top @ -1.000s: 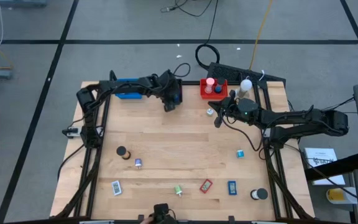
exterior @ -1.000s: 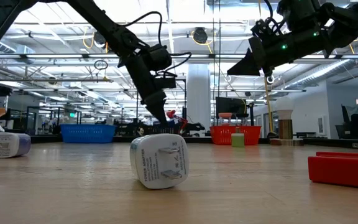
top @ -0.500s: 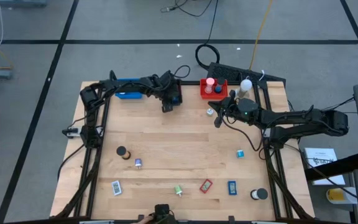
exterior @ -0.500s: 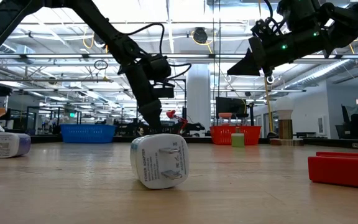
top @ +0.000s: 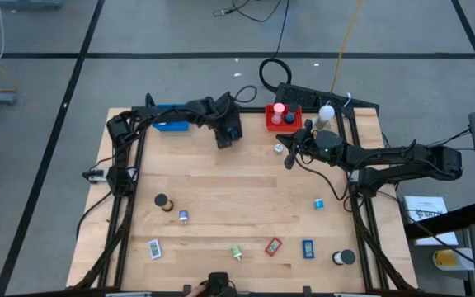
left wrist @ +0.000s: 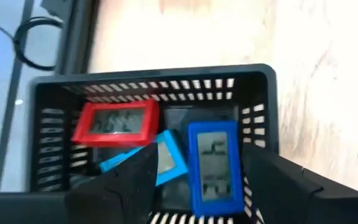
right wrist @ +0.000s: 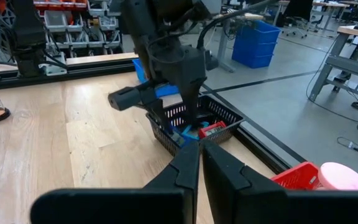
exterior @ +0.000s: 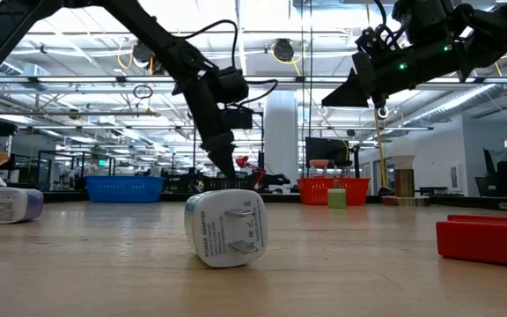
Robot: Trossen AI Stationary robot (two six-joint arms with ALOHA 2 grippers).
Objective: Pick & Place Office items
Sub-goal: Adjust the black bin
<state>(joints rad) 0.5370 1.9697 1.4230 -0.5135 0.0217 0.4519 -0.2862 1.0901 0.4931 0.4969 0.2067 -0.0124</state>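
Office items lie partly in the black tray (left wrist: pixel 253 93) at the counter's (top: pixel 237 194) far edge: a red rectangle (left wrist: pixel 115 122), a blue rectangle (left wrist: pixel 214 167) and a teal one (left wrist: pixel 160 158), all with grey displays; the digits are too blurred to read. More items are scattered along the near counter, among them a white plug adapter (exterior: pixel 227 227), its moulded lettering illegible. Left claw (left wrist: pixel 197 186) hangs just above the black tray, fingers (left wrist: pixel 126 180) spread apart, holding nothing. Right claw (right wrist: pixel 201 163) hovers beside the red tray (top: pixel 283 118), fingers pressed together, empty.
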